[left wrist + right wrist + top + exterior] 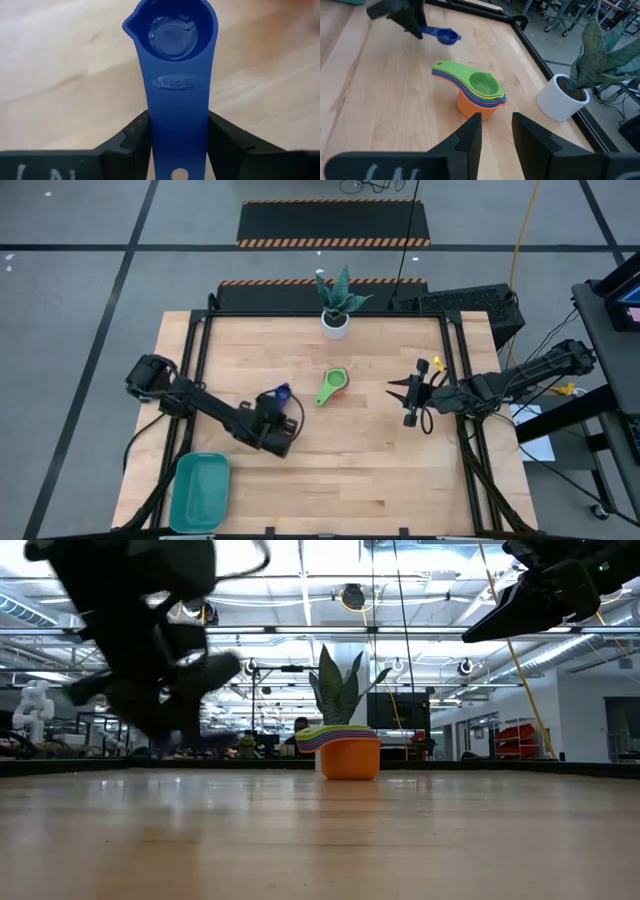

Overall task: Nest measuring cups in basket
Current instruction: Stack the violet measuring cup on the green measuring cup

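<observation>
Cups [334,387] sit nested in a stack near the middle of your bench [320,470], well in front of the potted plant [337,305] at the far edge. In the right wrist view you can see the stack [476,92] has an orange cup at the bottom and a green one on top, with thin rims of other colours between, and all the handles fan out to one side.

Your left gripper [277,408] pinches the flat handle of a navy cup [283,392]. In the left wrist view the handle [177,115] runs between the two fingers [131,142], which press on its edges, and the bowl points away from the wrist, open side up. The navy cup is held to the left of the stack and apart from it; from the low view it seems to be off the bench, though the blur there makes this hard for you to judge.

The basket [199,492] lies at the front left corner of the bench, near the left arm's base and well apart from the stack. You can see nothing inside it from above.

Your right gripper [409,394] hangs above the bench to the right of the stack, pointing toward it. Its fingers [469,137] stand a little apart with only a narrow gap, and they hold nothing; the stack shows beyond them, untouched
</observation>
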Robot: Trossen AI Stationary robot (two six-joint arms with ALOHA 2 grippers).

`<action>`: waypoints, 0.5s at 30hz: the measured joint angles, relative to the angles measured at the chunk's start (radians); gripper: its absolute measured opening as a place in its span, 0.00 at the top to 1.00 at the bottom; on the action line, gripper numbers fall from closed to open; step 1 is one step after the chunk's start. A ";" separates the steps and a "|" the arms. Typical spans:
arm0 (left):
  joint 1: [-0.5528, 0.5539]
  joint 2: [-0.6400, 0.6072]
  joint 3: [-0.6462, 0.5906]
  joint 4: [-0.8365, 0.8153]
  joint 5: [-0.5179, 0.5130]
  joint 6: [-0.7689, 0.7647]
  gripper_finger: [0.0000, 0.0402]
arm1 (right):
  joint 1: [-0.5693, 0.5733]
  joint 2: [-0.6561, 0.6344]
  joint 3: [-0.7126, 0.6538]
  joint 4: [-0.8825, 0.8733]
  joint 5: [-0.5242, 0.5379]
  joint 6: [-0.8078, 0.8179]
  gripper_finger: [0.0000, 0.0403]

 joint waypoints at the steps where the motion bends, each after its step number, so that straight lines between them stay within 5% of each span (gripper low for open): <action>1: 0.008 -0.003 0.016 0.012 -0.013 0.026 0.62 | 0.000 0.000 0.000 0.000 0.000 0.000 0.75; 15: 0.179 -0.051 0.198 0.223 -0.021 0.570 0.62 | 0.000 0.000 0.000 -0.002 0.000 -0.004 0.75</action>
